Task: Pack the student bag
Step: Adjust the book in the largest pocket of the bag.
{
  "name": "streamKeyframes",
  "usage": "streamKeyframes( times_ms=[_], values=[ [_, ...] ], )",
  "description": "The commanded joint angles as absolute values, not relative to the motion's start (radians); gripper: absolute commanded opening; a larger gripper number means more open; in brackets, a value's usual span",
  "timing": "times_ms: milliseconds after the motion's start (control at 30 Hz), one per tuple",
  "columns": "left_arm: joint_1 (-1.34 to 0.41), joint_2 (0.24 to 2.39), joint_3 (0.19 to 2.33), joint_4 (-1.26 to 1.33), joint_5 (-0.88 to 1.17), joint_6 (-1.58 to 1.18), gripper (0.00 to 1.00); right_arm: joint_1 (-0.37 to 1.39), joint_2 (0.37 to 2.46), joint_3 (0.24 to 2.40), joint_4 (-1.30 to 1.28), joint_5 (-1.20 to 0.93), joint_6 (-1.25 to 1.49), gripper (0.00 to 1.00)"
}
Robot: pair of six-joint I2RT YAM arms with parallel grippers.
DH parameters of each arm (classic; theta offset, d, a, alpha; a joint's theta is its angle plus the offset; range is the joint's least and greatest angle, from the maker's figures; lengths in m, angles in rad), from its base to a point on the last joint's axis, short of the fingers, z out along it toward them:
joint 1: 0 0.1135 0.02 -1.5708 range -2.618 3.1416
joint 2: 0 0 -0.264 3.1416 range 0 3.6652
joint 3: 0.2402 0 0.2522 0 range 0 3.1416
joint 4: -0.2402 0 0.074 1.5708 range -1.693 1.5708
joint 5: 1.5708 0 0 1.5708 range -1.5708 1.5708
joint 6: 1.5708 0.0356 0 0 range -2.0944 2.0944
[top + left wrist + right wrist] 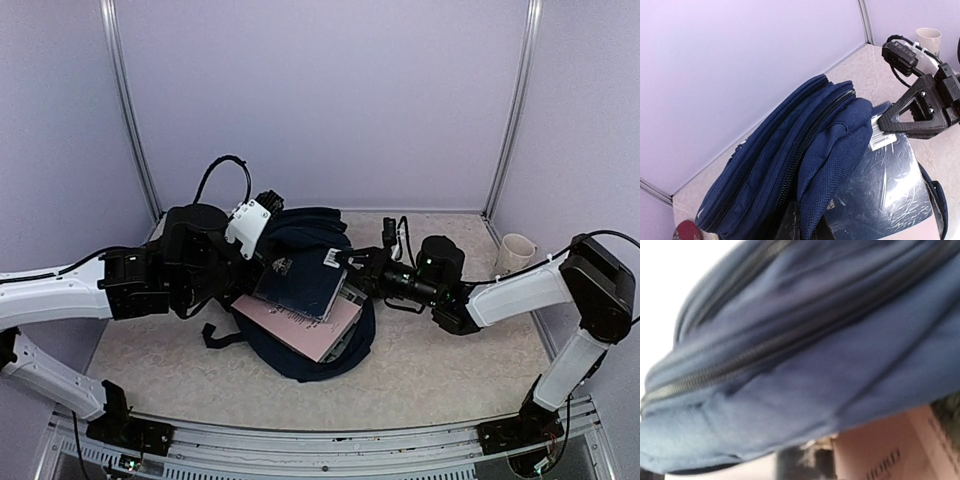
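At counter (450, 370) centre | right hand (350, 262) grips flat navy hardcover book (300, 285) | large navy fabric backpack (310, 228) lies under and behind it | left hand (272, 262) closed

Little of it could be read from where I stood; the pink book (880, 455) carried a short line of dark lettering (884, 469) near its edge, right way up and only partly readable in the right wrist view; from above, the same cover showed only a thin row of small print; the navy book (890, 185) bore a white label (879, 136) at its corner, marked with fine dark lines, its characters too small to tell.
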State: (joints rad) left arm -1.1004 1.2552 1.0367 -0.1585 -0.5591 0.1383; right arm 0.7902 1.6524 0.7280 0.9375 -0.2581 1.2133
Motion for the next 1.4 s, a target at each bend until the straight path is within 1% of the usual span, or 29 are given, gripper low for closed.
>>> streamKeyframes(
  times_ms=[0,167,333,433,600,733,867,967,1167,1267,1367],
  values=[
    [-1.127,1.193,1.078,-0.006,-0.552,0.254,0.00,0.764,1.523,0.744,1.089,-0.019,1.220,0.00],
    [-1.129,1.236,1.094,-0.026,-0.507,0.258,0.00,0.752,1.454,0.717,1.045,0.103,1.210,0.00],
    [-1.132,1.285,1.099,-0.004,-0.442,0.234,0.00,0.744,1.447,0.698,1.045,0.211,1.231,0.00],
    [-1.134,1.326,1.114,0.036,-0.366,0.221,0.00,0.744,1.493,0.708,1.070,0.269,1.269,0.00],
    [-1.163,1.425,1.159,0.043,-0.321,0.223,0.00,0.748,1.622,0.751,1.144,0.249,1.398,0.00],
    [-1.166,1.424,1.145,0.086,-0.256,0.203,0.00,0.759,1.680,0.809,1.104,0.276,1.442,0.00],
    [-1.156,1.402,1.139,0.099,-0.265,0.202,0.00,0.762,1.723,0.848,1.087,0.303,1.495,0.00],
    [-1.149,1.381,1.139,0.084,-0.260,0.220,0.00,0.768,1.723,0.883,1.010,0.347,1.468,0.00],
    [-1.117,1.356,1.164,0.068,-0.143,0.194,0.00,0.830,1.783,1.013,0.819,0.441,1.335,0.00],
    [-1.084,1.359,1.170,0.078,-0.102,0.153,0.00,0.864,1.855,1.068,0.818,0.443,1.327,0.00],
    [-1.063,1.358,1.163,0.076,-0.105,0.141,0.00,0.881,1.904,1.112,0.817,0.426,1.295,0.00]
  ],
)
